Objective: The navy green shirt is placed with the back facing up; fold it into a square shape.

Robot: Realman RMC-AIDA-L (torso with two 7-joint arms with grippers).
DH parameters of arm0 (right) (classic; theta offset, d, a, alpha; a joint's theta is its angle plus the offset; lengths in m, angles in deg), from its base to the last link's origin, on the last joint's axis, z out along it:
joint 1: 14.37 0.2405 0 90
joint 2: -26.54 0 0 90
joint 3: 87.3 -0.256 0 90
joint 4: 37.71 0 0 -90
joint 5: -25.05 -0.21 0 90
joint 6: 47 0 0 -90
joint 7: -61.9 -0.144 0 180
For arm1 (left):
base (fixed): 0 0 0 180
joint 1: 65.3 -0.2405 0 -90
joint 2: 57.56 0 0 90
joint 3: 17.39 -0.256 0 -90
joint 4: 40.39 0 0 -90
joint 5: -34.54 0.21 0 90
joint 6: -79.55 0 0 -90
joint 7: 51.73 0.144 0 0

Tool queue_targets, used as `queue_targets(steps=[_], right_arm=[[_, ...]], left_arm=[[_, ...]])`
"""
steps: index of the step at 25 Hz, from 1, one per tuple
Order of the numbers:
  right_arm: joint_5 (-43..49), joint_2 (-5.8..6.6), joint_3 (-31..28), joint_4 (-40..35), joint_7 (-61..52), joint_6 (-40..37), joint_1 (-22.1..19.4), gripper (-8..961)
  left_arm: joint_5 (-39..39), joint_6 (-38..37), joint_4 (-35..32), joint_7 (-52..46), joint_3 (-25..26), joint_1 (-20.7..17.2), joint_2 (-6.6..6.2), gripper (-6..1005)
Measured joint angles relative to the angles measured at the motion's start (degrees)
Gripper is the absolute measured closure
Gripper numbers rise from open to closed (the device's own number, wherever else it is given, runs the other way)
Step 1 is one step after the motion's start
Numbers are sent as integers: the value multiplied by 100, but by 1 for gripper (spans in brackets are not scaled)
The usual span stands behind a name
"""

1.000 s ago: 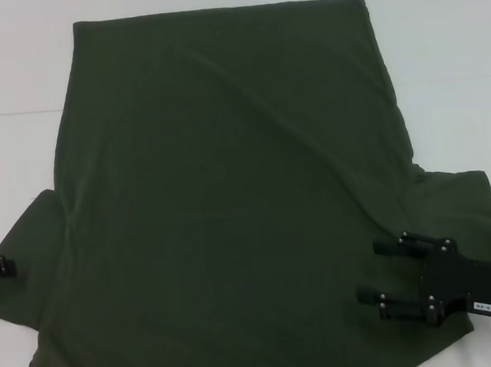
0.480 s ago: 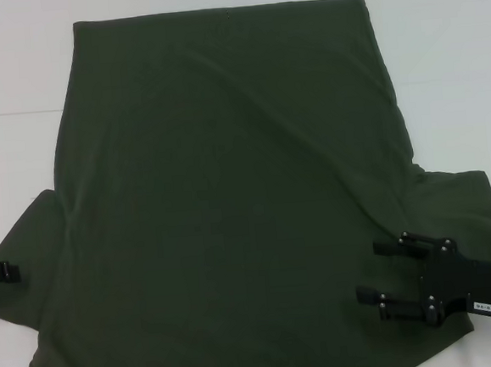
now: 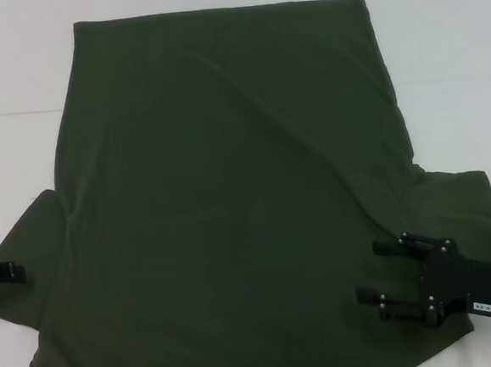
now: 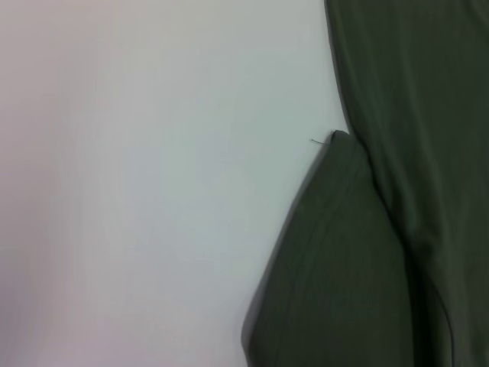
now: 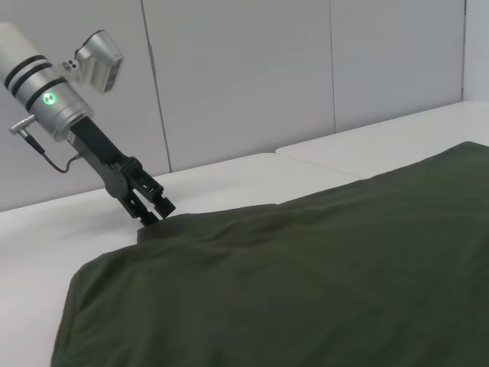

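Observation:
The navy green shirt lies spread flat on the white table, plain side up, with its sleeves toward the near corners. My right gripper is open at the lower right. Its two black fingers rest over the cloth where the right sleeve meets the body. My left gripper shows only as a black tip at the left edge, at the left sleeve's hem. In the right wrist view the left gripper touches the sleeve's far edge of the shirt. The left wrist view shows the sleeve beside bare table.
The white table extends around the shirt on the left and far sides. A seam between table panels runs at the left. Grey wall panels stand beyond the table's far side.
The left gripper's tip has crept slightly nearer and inward along the left sleeve's hem. The right gripper and the shirt have not moved.

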Motion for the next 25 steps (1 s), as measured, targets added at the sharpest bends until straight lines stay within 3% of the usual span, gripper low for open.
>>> queue_targets(steps=[25], right_arm=[[0,0,-9,0,0,-13,51,130]], left_arm=[[125,24,94,-123,-208,150,34,51]])
